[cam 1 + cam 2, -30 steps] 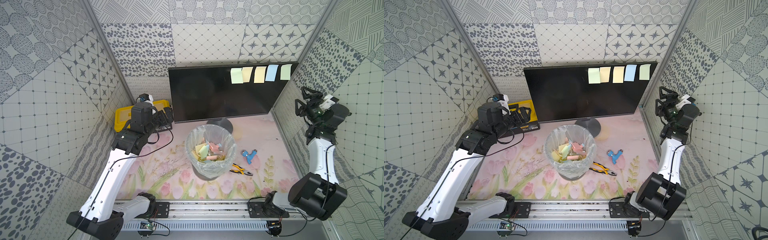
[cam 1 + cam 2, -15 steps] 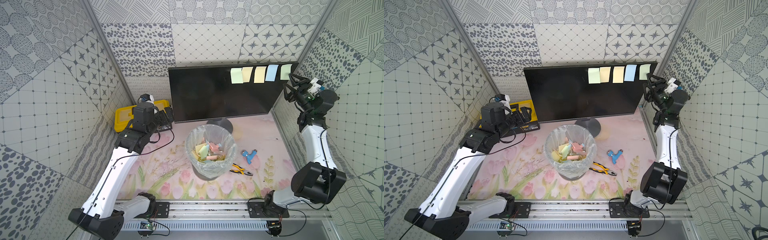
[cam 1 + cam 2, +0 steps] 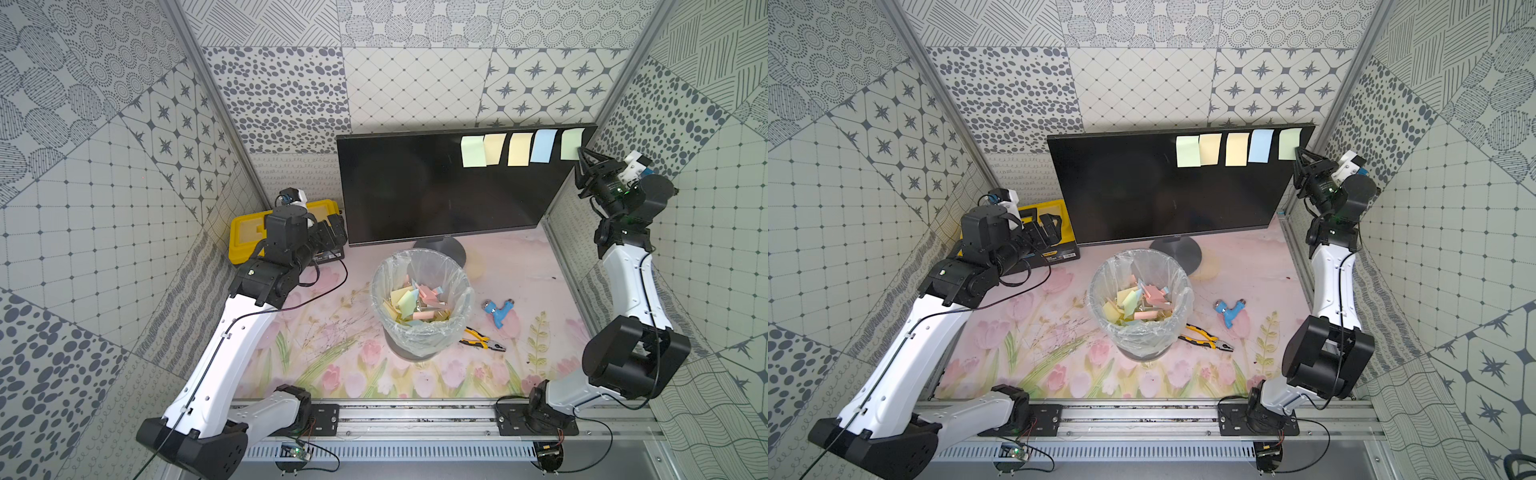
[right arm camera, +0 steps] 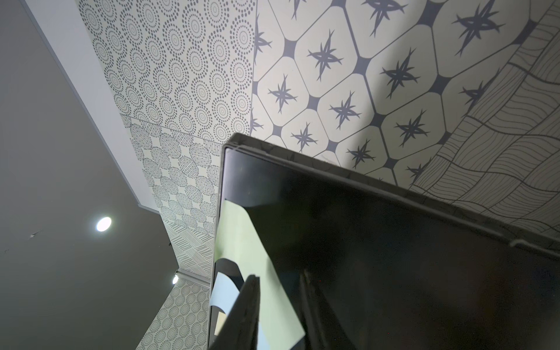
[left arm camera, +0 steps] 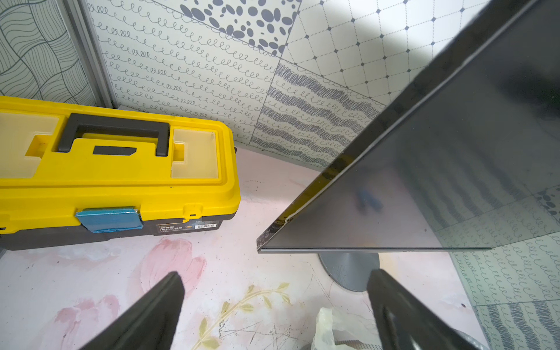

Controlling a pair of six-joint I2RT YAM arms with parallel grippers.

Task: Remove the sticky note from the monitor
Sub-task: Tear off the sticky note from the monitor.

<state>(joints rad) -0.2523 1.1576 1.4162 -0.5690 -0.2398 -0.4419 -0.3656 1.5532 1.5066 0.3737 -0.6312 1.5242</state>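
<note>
**Right claw at the end note**

In both top views the right gripper (image 3: 581,160) (image 3: 1299,156) sat at the green sticky note (image 3: 571,143) (image 3: 1289,143), stuck on the monitor (image 3: 415,195) (image 3: 1142,195) at its upper right corner. In the right wrist view its fingers (image 4: 245,312) stood narrow astride the note's loose edge; whether they pinched it could not be told. In the left wrist view the left gripper (image 5: 274,272) gaped wide, empty

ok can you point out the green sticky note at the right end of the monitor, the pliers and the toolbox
green sticky note (image 3: 570,143), in a top view, middle of the paper
pliers (image 3: 478,336), in a top view, on the yellow handles
toolbox (image 5: 127,181), left wrist view, on the yellow lid
</note>
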